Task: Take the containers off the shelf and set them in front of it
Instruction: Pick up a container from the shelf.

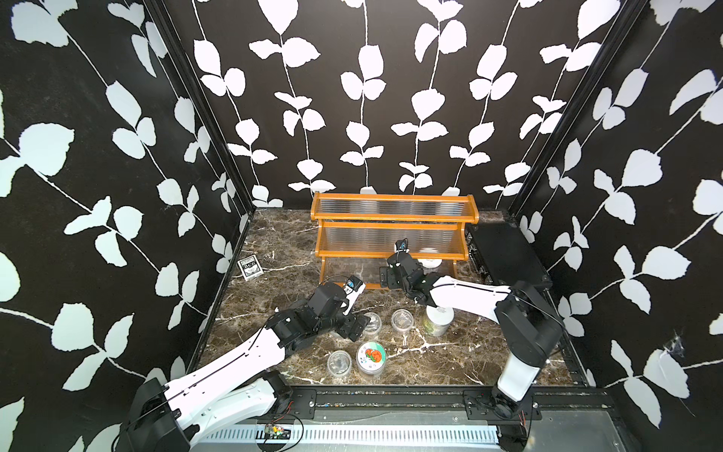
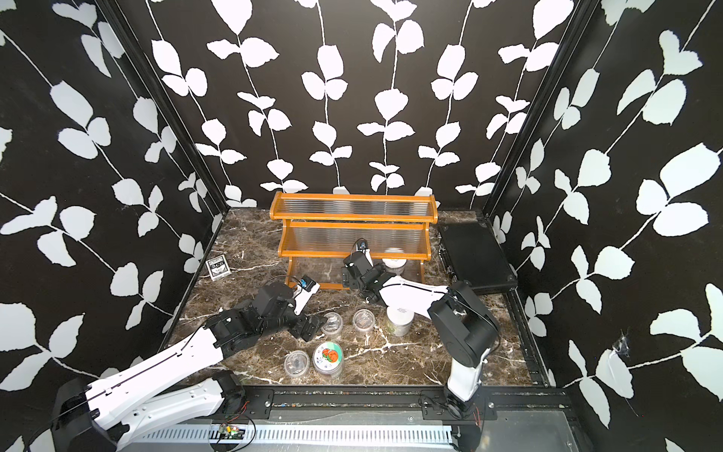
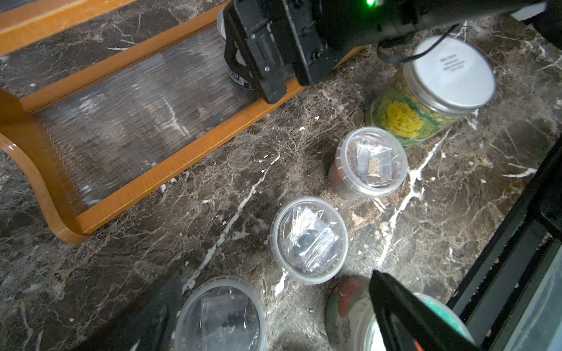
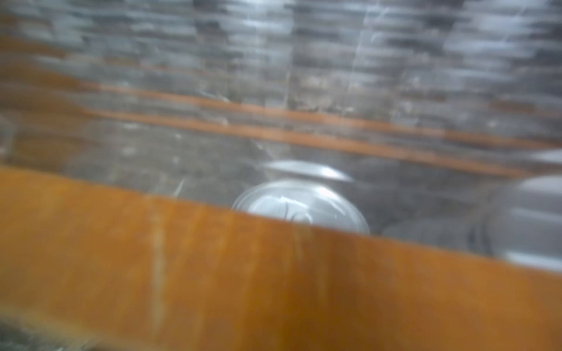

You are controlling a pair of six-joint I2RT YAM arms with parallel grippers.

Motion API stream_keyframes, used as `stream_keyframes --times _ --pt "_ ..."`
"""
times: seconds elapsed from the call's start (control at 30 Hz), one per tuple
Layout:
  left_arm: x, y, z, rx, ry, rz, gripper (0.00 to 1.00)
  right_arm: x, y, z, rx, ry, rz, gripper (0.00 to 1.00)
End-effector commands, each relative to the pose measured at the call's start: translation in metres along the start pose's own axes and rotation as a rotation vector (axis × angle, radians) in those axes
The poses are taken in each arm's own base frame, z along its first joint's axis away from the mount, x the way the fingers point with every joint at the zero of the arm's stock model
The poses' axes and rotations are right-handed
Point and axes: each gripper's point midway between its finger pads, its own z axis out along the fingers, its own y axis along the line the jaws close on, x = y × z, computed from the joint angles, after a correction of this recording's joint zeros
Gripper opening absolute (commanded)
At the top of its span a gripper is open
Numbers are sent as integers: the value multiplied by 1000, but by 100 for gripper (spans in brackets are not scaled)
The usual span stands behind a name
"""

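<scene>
Left fingers [image 3: 395, 304] and right fingers [image 3: 267, 73] both apart; I fear the right snagging the shelf [image 1: 391, 216] rail, toppling the tin can [image 4: 304, 206].

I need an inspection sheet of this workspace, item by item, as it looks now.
Surface: brown marble tabletop, white veins, no spill seen.
Job's things: shelf at the back; tin can and white-lidded jar on its lowest tier; four clear cups and a green-filled jar stand in front.
Clutter: card box; black case.
Claws: left claw open near the clear cups; right claw open at the lowest tier.
Cables: thin cable loops at both wrists; loose wires at the front rail.
Surroundings: black walls with white leaves.
</scene>
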Motion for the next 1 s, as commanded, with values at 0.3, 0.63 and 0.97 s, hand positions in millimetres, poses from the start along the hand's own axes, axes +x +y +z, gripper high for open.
stream_keyframes --times 0.3,0.63,0.97 --pt "3 1 6 -1 -2 -27 99 -38 -5 30 37 -117 22 100" --pt "3 -2 12 15 2 -41 99 -44 0 42 11 -114 -25 78" --pt "7 -2 15 17 14 -38 99 -32 -3 23 -29 -90 -53 71"
